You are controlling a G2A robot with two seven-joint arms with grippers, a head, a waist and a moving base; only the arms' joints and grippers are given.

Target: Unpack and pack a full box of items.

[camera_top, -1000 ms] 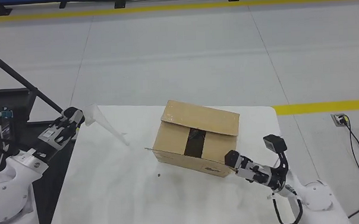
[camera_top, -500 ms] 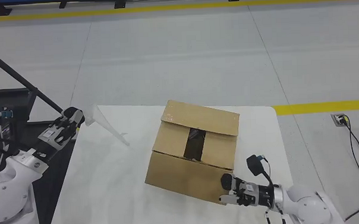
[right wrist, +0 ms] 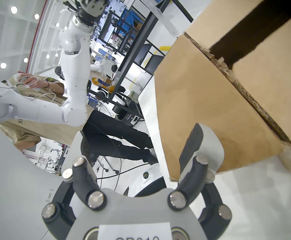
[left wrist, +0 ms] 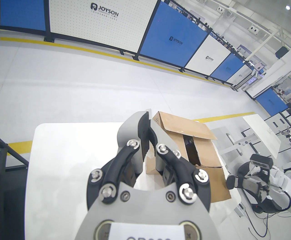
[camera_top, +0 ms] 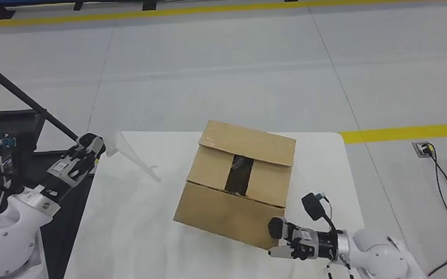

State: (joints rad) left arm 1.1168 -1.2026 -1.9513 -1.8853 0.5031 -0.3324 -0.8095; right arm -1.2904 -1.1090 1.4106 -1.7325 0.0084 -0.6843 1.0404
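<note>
A robotics lab hall is indicated by blue and white partition panels point(left wrist: 172, 41), a yellow floor line point(camera_top: 219, 8), metal racks point(right wrist: 145, 43) and another white robot arm point(right wrist: 72, 68).

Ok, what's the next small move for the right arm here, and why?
Probably raise the right gripper from the near corner of the cardboard box up to its top. The flaps lie nearly shut with only a dark gap between them, so one likely has to be opened before anything can come out.
</note>
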